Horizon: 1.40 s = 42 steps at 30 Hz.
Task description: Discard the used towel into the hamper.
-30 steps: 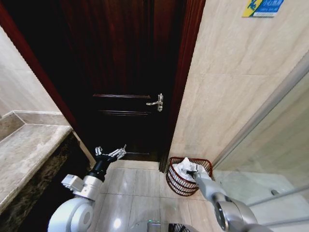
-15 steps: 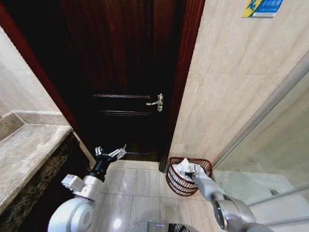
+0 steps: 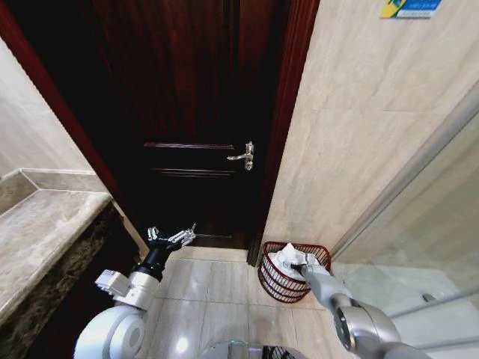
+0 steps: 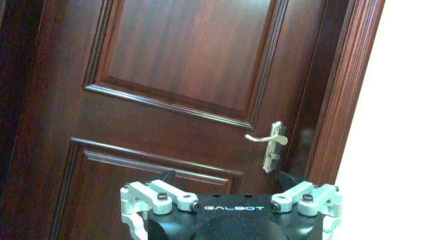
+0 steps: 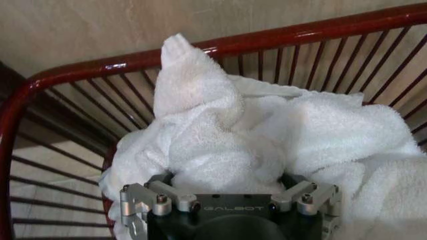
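Observation:
The hamper (image 3: 272, 283), a small round reddish-brown wire basket, stands on the floor against the beige wall beside the door frame. A white terry towel (image 3: 284, 259) lies bunched inside it, one peak rising above the red rim (image 5: 280, 35). My right gripper (image 3: 299, 265) reaches over the hamper's near side. In the right wrist view its fingers stand wide apart around a fold of the towel (image 5: 220, 130), and the right gripper (image 5: 227, 181) is open. My left gripper (image 3: 172, 236) hangs open in the air before the door, holding nothing.
A dark wooden door (image 4: 187, 75) with a metal lever handle (image 3: 244, 156) is shut straight ahead. A marble counter (image 3: 45, 224) runs along the left. A glass shower partition (image 3: 419, 224) stands at the right. Pale floor tiles (image 3: 217, 288) lie between the arms.
The head camera has tipped slightly. My right gripper has shifted a little over the hamper, with the towel staying inside. The left arm has not moved.

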### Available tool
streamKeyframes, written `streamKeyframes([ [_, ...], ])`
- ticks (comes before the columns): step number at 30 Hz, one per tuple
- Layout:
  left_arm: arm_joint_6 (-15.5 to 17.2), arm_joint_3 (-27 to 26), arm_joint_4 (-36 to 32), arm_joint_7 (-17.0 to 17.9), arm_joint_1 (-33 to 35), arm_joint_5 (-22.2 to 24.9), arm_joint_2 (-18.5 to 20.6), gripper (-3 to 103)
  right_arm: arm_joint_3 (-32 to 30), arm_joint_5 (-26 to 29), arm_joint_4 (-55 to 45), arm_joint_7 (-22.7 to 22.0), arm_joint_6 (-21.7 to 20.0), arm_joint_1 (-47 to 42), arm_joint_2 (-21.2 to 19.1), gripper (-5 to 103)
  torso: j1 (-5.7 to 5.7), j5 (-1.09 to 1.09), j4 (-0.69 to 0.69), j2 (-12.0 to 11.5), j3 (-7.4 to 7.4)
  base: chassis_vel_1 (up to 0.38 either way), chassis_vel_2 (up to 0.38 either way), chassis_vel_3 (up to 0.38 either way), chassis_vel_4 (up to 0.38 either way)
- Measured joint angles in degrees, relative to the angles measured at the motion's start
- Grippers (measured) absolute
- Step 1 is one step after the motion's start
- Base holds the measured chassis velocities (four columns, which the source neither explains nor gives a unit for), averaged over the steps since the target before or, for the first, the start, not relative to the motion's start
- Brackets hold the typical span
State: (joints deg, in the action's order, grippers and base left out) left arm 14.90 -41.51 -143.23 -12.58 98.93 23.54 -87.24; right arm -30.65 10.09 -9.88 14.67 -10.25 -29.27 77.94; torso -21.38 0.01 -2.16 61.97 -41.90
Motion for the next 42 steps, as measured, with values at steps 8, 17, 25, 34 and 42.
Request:
streamKeyframes([
  [8,0.0,0.0,0.0,0.0,0.0,0.0,0.0,100,0.2,3.8,-7.2,-0.6,-1.1,-3.7,0.3,100,0.14,0.01,0.01,-0.3,0.13,0.000,0.000,0.000,0.000],
  [17,0.0,0.0,0.0,0.0,0.0,0.0,0.0,100,1.3,10.0,-40.9,-1.6,-2.7,-23.9,-5.6,100,0.10,0.03,0.02,-0.2,0.09,0.000,0.000,0.000,0.000],
  [25,0.0,0.0,0.0,0.0,0.0,0.0,0.0,100,-2.3,11.9,-70.1,-3.8,-2.3,-44.3,-9.0,100,0.04,0.01,0.00,-0.1,0.04,0.000,0.000,0.000,0.000],
  [34,0.0,0.0,0.0,0.0,0.0,0.0,0.0,100,-9.8,6.4,-94.8,-4.7,11.3,-62.9,-1.6,100,0.00,-0.05,-0.02,0.0,0.02,0.000,0.000,0.000,0.000],
  [42,0.0,0.0,0.0,0.0,0.0,0.0,0.0,100,-10.3,1.1,-108.3,-5.0,17.8,-73.5,6.8,100,0.00,-0.02,0.00,0.0,0.00,0.000,0.000,0.000,0.000],
])
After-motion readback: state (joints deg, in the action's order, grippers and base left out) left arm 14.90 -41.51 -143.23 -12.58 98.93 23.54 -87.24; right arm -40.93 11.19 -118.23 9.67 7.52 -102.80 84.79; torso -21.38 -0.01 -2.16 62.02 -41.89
